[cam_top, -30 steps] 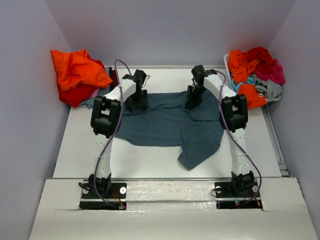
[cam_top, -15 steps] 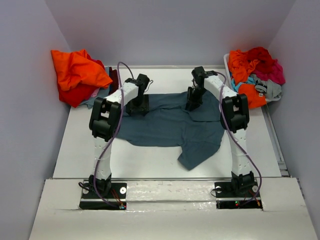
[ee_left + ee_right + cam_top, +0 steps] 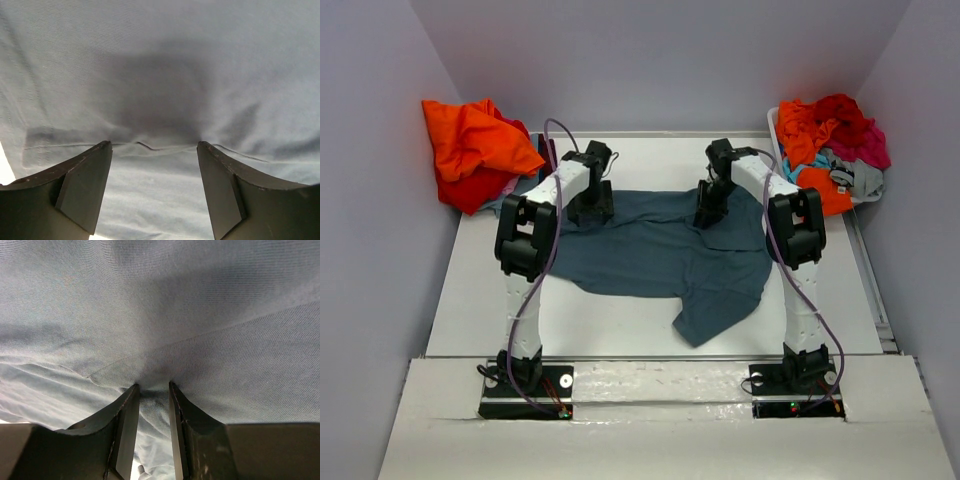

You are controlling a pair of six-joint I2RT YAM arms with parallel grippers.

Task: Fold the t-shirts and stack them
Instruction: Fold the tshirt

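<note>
A dark slate-blue t-shirt (image 3: 650, 255) lies spread and rumpled across the middle of the white table, with one flap hanging toward the front right. My left gripper (image 3: 591, 207) stands on its far left edge. In the left wrist view the left gripper (image 3: 154, 146) is wide open, its fingertips (image 3: 100, 150) resting on the blue cloth (image 3: 160, 75) on either side of a hem line. My right gripper (image 3: 709, 208) is at the shirt's far right part. In the right wrist view the right gripper (image 3: 153, 386) is part open on a pinched fold of the blue cloth (image 3: 165, 305).
A heap of bright orange and red shirts (image 3: 470, 150) lies at the back left corner. A white bin (image 3: 772, 125) at the back right holds orange, red, magenta, teal and grey shirts (image 3: 830, 140). Purple-grey walls stand on the left, back and right sides of the table.
The left gripper swung a little right and then back left. The right gripper shifted slightly toward the near right, and the shirt's right side and front flap moved with it.
</note>
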